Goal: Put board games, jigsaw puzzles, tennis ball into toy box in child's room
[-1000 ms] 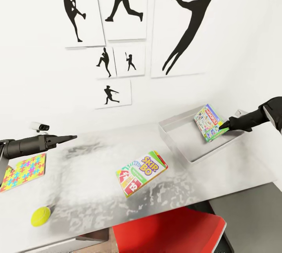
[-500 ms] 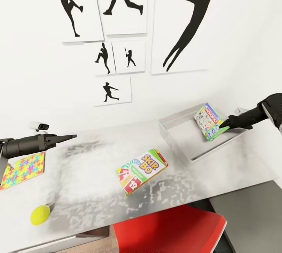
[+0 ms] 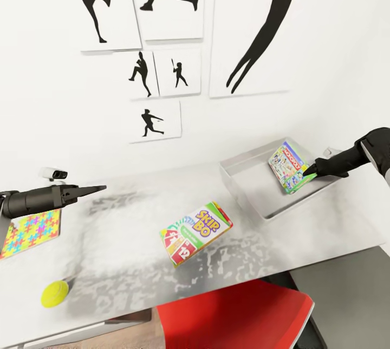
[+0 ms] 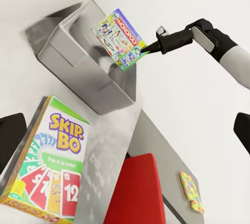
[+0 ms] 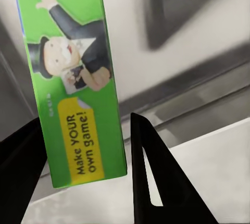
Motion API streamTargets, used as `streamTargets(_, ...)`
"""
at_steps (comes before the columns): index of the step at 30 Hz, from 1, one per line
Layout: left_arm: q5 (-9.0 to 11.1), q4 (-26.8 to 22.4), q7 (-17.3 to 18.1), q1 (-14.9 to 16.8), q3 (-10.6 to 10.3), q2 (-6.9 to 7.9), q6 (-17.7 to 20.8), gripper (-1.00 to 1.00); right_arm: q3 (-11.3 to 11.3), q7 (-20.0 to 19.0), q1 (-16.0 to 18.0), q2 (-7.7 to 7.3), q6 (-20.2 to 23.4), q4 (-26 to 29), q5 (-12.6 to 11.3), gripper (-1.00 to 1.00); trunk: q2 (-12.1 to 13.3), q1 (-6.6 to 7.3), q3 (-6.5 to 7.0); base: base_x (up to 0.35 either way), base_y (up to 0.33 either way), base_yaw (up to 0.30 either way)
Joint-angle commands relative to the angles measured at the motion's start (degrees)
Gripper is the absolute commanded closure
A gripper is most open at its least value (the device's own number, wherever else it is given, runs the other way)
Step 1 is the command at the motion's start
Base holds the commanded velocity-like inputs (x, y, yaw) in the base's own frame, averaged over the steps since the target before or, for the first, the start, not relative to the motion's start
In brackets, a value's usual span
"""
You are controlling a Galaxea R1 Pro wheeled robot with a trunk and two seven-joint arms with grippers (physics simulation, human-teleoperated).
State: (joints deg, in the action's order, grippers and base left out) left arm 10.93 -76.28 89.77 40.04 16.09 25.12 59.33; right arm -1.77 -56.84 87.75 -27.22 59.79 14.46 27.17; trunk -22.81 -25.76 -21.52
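Table (image 3: 303, 230): mottled pale top before you, Skip-Bo (image 3: 196, 232) mid, toy box (image 3: 254, 189) far right.
Right gripper (image 3: 310, 173): pinching Monopoly (image 3: 289, 166) over the toy box.
Left gripper (image 3: 102, 189): holding nothing.
Wall (image 3: 49, 111): white, 6 silhouette pictures (image 3: 258, 24).

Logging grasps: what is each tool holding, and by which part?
Right tool pinches the Monopoly box by its green edge, over the toy box. Left tool holds nothing.

My head view tipped a little downward, wall pictures sliding up the frame, my right gripper (image 3: 310, 172) lowered slightly with the Monopoly box (image 3: 288, 166) over the toy box (image 3: 254, 197), the box's tilt shifting a touch
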Motion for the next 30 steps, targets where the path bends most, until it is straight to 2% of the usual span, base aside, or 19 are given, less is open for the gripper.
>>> streamTargets(1, 0.0, 0.0, 0.2, 0.0, 0.0, 0.02, 0.6, -1.0, -0.2, -0.5, 0.0, -0.02, 0.2, 0.1, 0.3, 1.0, -0.1, -0.03, -0.2, 0.0, 0.0, 0.0)
streamTargets(30, -0.1, 0.0, 0.2, 0.0, 0.0, 0.02, 0.6, -1.0, -0.2, -0.4, 0.1, -0.87, 0.2, 5.1, 0.2, 1.0, -0.1, -0.03, -2.92, 0.0, 0.0, 0.0)
